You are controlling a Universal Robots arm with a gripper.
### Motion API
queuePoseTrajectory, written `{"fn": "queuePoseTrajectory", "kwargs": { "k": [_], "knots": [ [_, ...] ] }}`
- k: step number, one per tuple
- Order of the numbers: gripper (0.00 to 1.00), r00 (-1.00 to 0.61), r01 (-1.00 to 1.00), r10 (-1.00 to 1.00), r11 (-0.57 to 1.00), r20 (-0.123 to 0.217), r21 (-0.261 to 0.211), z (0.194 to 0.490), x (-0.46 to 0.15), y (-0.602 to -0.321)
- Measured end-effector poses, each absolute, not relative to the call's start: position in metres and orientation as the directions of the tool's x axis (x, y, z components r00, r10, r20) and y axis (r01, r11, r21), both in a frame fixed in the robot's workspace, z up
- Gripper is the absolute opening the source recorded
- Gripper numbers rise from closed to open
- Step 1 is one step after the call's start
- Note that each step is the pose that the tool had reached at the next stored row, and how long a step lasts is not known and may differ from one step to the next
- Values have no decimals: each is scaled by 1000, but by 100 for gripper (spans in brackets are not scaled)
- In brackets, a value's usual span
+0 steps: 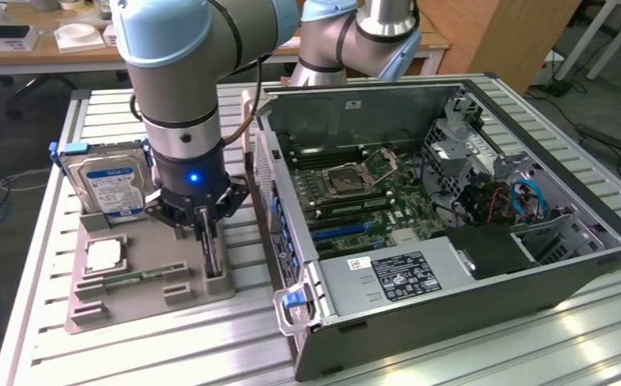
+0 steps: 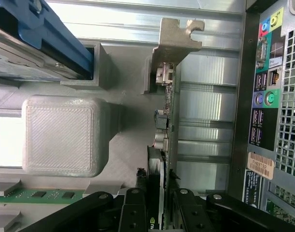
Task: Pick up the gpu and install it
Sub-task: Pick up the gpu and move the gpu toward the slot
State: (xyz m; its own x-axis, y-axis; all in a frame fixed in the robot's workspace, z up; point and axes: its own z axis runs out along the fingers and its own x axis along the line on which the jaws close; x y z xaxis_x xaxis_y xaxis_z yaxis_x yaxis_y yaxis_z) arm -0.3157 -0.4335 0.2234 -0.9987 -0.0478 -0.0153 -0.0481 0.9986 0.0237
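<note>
The gpu (image 2: 167, 121) stands on its edge in a slot of the grey holder tray (image 1: 128, 304), and I see it edge-on, with its silver end bracket (image 2: 175, 38) at the far end. My gripper (image 2: 159, 217) is down over the card. One black finger (image 2: 133, 212) sits against each side, so it is shut on the card. In the exterior view the gripper (image 1: 205, 229) hangs over the tray's slot nearest the computer, and the gpu (image 1: 214, 259) shows as a thin upright strip below the fingers, its lower edge still in the holder.
An open computer case (image 1: 568, 265) lies at the exterior view's right, its motherboard (image 1: 364, 193) and blue slots (image 1: 343, 233) exposed. Its rear port panel (image 2: 268, 96) runs close beside the card. The tray also holds a hard drive (image 1: 112, 181), a processor (image 1: 104, 255) and a memory stick (image 1: 139, 277).
</note>
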Motion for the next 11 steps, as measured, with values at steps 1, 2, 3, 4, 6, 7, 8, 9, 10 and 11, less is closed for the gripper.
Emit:
{"fn": "queuePoseTrajectory", "kwargs": {
  "k": [1,2,3,4,6,7,8,9,10,11],
  "knots": [
    [27,-999,-48,-48,999,-15,24,223,-316,-434],
    [27,-999,-48,-48,999,-15,24,223,-316,-434],
    [27,-999,-48,-48,999,-15,24,223,-316,-434],
    [27,-999,-48,-48,999,-15,24,223,-316,-434],
    [27,-999,-48,-48,999,-15,24,223,-316,-434],
    [27,-999,-48,-48,999,-15,24,223,-316,-434],
    [27,-999,-48,-48,999,-15,24,223,-316,-434],
    [27,-999,-48,-48,999,-15,24,223,-316,-434],
    [27,-999,-48,-48,999,-15,24,223,-316,-434],
    [27,-999,-48,-48,999,-15,24,223,-316,-434]
  ]
}}
